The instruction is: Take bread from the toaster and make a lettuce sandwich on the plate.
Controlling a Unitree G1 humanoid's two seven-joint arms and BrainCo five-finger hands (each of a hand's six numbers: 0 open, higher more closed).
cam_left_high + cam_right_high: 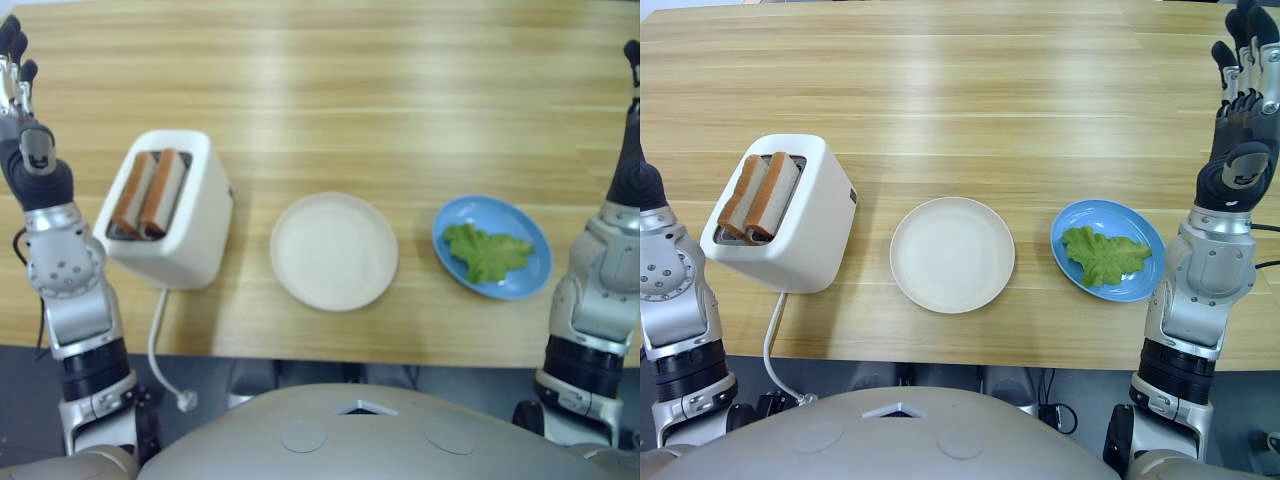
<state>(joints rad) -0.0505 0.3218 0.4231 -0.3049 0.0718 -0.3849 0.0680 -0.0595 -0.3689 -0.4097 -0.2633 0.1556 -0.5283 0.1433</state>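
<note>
Far table (970,90): bare wood, wide passage behind everything.
Toaster (805,225): tallest obstacle, at left; bread slices (760,195) stand out of its slots, open from above.
Gaps: toaster, cream plate (952,254) and blue plate (1137,228) stand apart, with a lane between each.
Cord (770,320): trails over the near edge.

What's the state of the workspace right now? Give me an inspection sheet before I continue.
Surface: wooden table.
Job's things: toaster at left holding two bread slices; empty cream plate in the middle; lettuce on blue plate at right.
Clutter: nothing seen.
Hands: left hand and right hand open, raised at the table's sides, holding nothing.
Cables: toaster cord hangs over the near edge, unplugged.
Surroundings: dark floor below the near edge.
</note>
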